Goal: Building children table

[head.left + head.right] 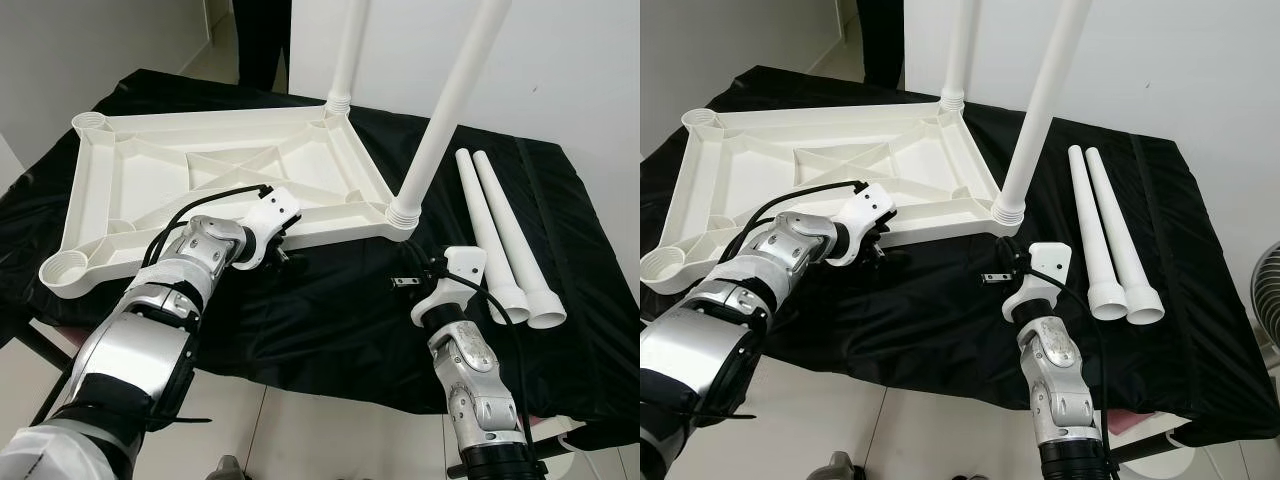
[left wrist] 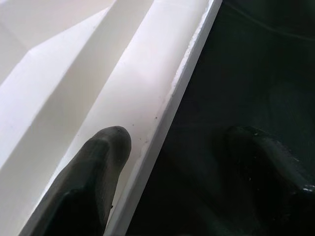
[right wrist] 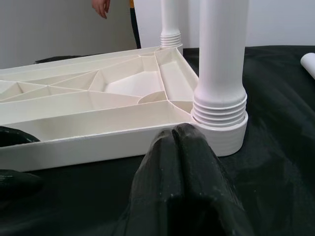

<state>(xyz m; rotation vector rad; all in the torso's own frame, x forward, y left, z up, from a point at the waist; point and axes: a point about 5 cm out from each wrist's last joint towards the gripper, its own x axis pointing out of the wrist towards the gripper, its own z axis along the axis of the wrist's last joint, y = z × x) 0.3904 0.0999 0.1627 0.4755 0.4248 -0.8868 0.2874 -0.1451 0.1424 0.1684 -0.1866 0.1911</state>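
Observation:
The white tabletop [image 1: 200,170] lies upside down on a black cloth [image 1: 330,310]. One white leg [image 1: 445,110] stands in its near right corner socket, another leg [image 1: 348,50] in the far right one. My left gripper [image 1: 287,256] is open at the tabletop's near rim [image 2: 162,113], which runs between its fingers: one finger [image 2: 93,182] rests against the white inner wall, the other [image 2: 270,167] lies over the cloth. My right gripper [image 1: 403,281] is shut on nothing, low over the cloth just in front of the near leg's threaded base [image 3: 219,110].
Two loose white legs [image 1: 505,235] lie side by side on the cloth at the right. Open sockets [image 1: 62,270] mark the tabletop's left corners. A person [image 1: 262,40] stands behind the table, a hand [image 3: 101,6] hanging down. A fan [image 1: 1270,290] is at the far right.

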